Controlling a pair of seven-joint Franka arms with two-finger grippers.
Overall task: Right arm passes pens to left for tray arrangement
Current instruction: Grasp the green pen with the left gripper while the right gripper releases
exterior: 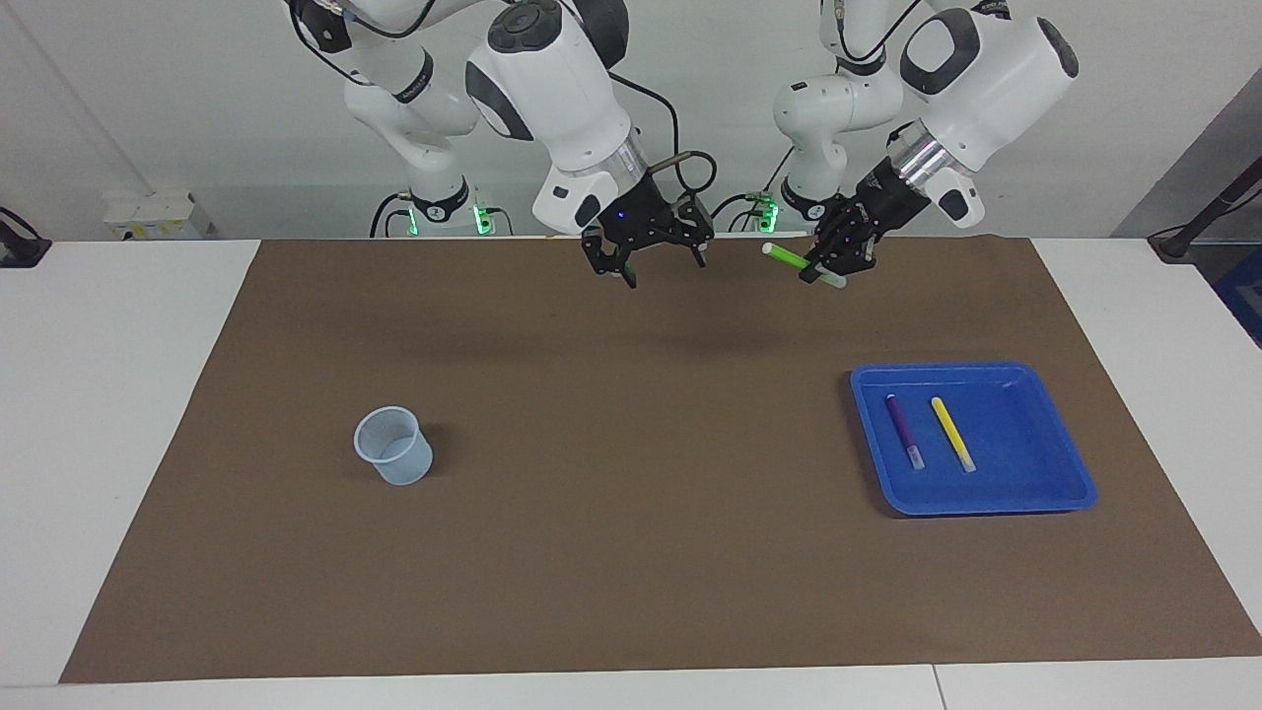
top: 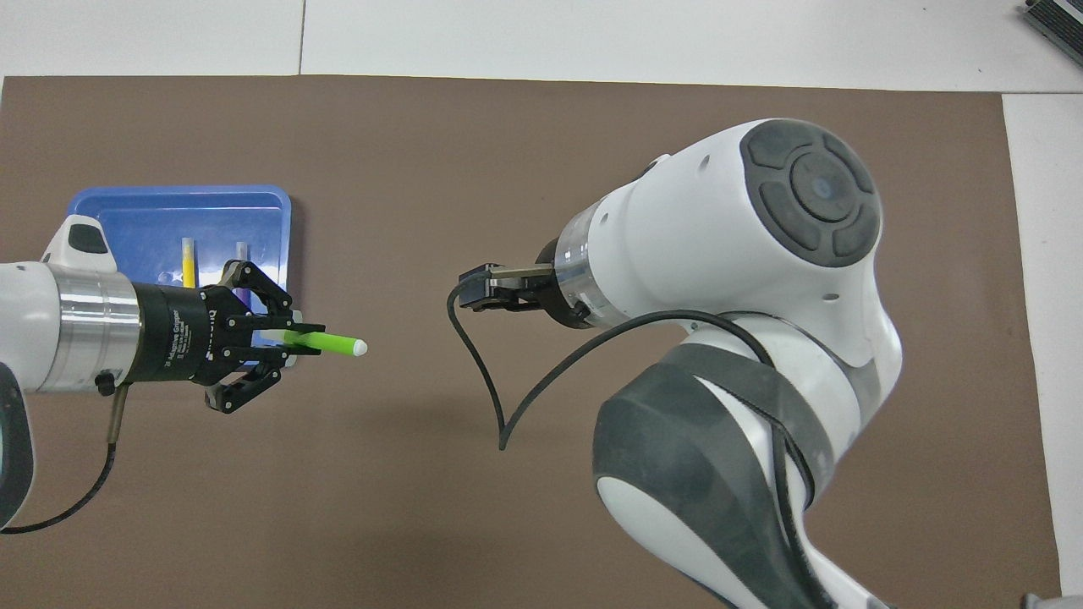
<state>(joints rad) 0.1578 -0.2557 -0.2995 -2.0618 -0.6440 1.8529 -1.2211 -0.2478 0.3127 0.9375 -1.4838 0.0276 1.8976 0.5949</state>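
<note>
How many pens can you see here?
3. The purple pen and yellow pen lie side by side in the tray; the green pen is up in the air, held by the left gripper.
</note>
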